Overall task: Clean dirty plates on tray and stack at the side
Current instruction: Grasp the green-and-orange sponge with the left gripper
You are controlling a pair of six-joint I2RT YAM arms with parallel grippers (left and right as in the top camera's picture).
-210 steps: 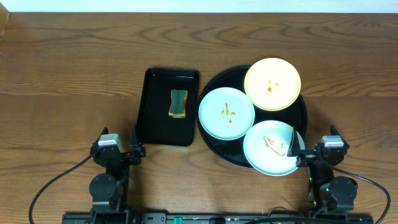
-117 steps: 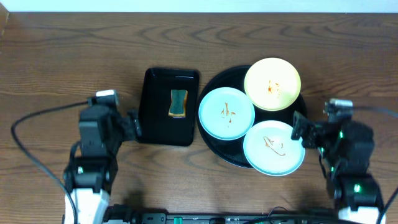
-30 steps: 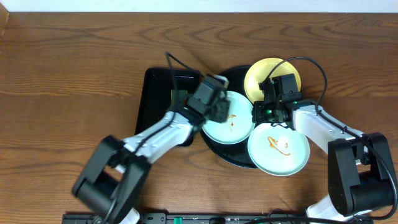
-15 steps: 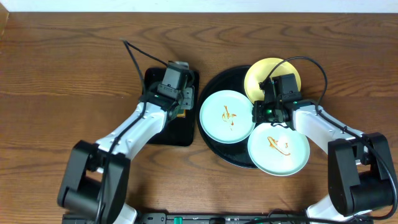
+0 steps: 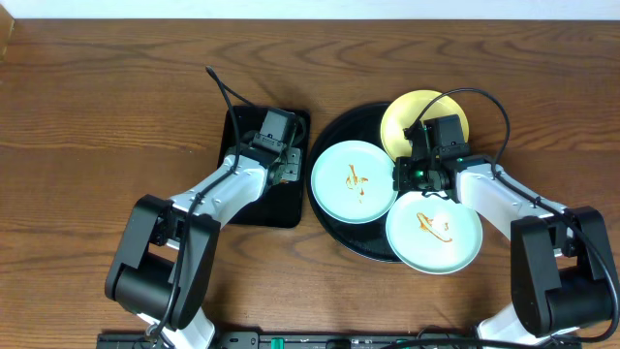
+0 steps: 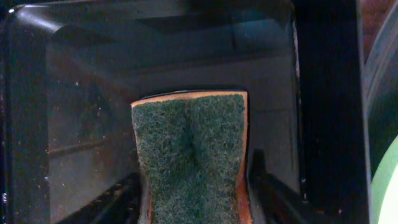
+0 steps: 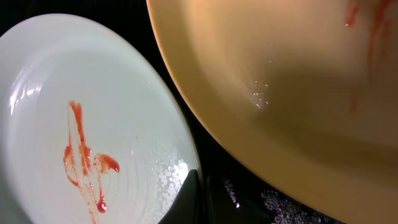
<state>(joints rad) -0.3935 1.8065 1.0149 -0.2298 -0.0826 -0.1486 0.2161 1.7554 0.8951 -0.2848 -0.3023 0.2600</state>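
Note:
Three sauce-smeared plates lie on the round black tray [image 5: 334, 131]: a mint one [image 5: 353, 181] at left, a mint one [image 5: 433, 231] in front, and a yellow one [image 5: 412, 121] at the back. My right gripper [image 5: 418, 176] is shut, its fingers pinching the right rim of the left mint plate [image 7: 81, 124]. My left gripper [image 5: 279, 167] is low over the rectangular tray. It is open, and its jaws [image 6: 196, 199] stand close on either side of a green-topped sponge [image 6: 189, 143] that lies flat.
The rectangular black tray [image 5: 237, 184] sits just left of the round tray and holds only the sponge. Bare wooden table [image 5: 116, 116] spreads to the left, back and right. The right arm's cable [image 5: 484, 97] loops above the yellow plate.
My left arm has swung from above the left mint plate to the rectangular tray and come down around the sponge, its jaws narrowing slightly. The right arm and the plates have not moved.

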